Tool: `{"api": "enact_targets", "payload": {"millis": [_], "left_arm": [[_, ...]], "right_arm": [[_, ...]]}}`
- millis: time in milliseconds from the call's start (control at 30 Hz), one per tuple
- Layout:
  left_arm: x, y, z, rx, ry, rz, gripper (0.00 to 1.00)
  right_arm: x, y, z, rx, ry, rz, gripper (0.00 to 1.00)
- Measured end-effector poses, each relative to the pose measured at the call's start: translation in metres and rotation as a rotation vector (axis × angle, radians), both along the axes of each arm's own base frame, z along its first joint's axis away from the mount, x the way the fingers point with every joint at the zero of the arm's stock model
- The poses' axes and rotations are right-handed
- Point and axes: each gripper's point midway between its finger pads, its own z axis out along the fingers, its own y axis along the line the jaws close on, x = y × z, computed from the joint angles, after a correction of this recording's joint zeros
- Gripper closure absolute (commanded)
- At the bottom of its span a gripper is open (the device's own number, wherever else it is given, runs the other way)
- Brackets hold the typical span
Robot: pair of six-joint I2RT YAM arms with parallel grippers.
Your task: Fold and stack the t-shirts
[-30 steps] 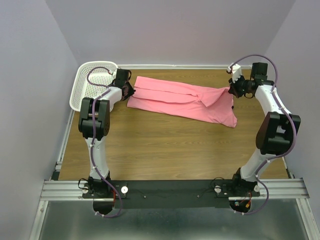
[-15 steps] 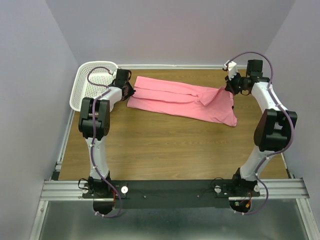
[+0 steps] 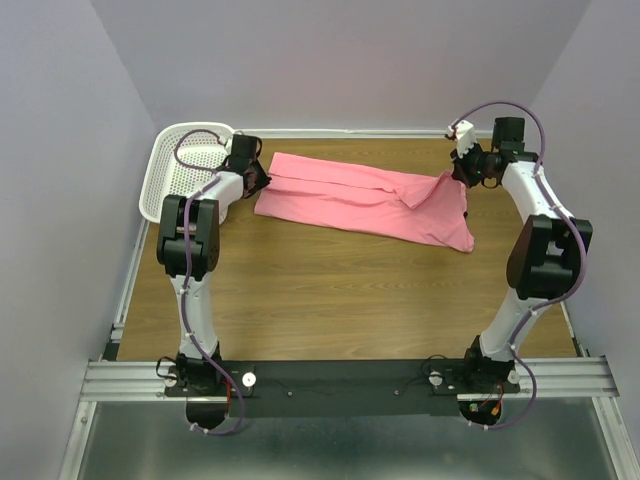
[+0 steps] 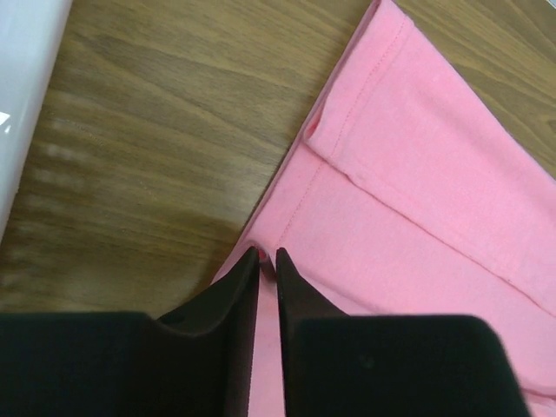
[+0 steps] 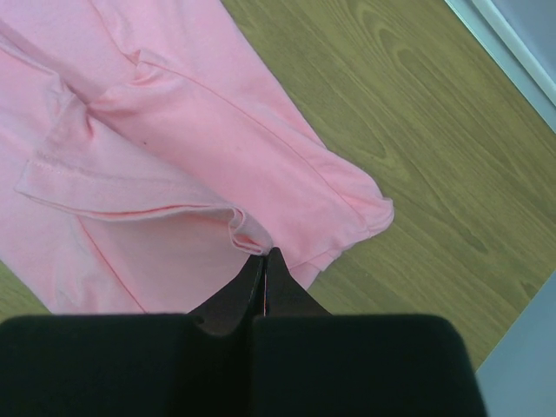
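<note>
One salmon-pink t-shirt (image 3: 365, 200) lies stretched across the far half of the table, partly folded lengthwise. My left gripper (image 3: 262, 180) is slightly open at the t-shirt's left edge; in the left wrist view the jaws (image 4: 268, 256) are just apart around a thin fold of the pink fabric (image 4: 417, 200). My right gripper (image 3: 458, 178) is shut on the t-shirt's right edge and holds it lifted a little; in the right wrist view the jaws (image 5: 263, 254) grip a rolled hem of the shirt (image 5: 174, 165).
A white perforated basket (image 3: 188, 160) stands at the far left corner, right beside the left gripper. Grey walls close in the table on three sides. Bare wood (image 3: 340, 290) lies between the shirt and the arm bases.
My right gripper has moved slightly, keeping the shirt's right edge lifted. The left arm has not moved.
</note>
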Motion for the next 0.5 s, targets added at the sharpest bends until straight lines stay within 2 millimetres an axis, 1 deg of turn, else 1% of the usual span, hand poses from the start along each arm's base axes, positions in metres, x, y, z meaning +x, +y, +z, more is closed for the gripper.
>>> {"api": "enact_targets", "payload": {"millis": [167,200,267,300,367,400,500], "left_arm": [[0.003,-0.003,0.004,-0.003,-0.01,-0.017,0.67],[0.003,-0.003,0.004,-0.003,-0.01,-0.023,0.62],[0.003,-0.004,0.004,-0.005,-0.01,-0.031,0.62],[0.002,-0.005,0.004,-0.005,-0.009,-0.038,0.58],[0.002,-0.007,0.005,-0.01,-0.011,-0.056,0.57],[0.002,-0.009,0.005,-0.012,-0.011,-0.064,0.54],[0.002,-0.014,0.007,-0.024,-0.019,-0.098,0.53]], "right_arm": [[0.002,-0.002,-0.002,-0.007,0.004,-0.01,0.96],[0.002,-0.003,-0.003,-0.009,0.006,-0.011,0.96],[0.002,-0.003,-0.004,-0.009,0.008,-0.012,0.96],[0.002,-0.003,-0.005,-0.009,0.011,-0.012,0.96],[0.002,-0.003,-0.009,-0.008,0.018,-0.014,0.96],[0.002,-0.003,-0.01,-0.007,0.021,-0.015,0.96],[0.002,-0.003,-0.015,-0.003,0.035,-0.018,0.96]]}}
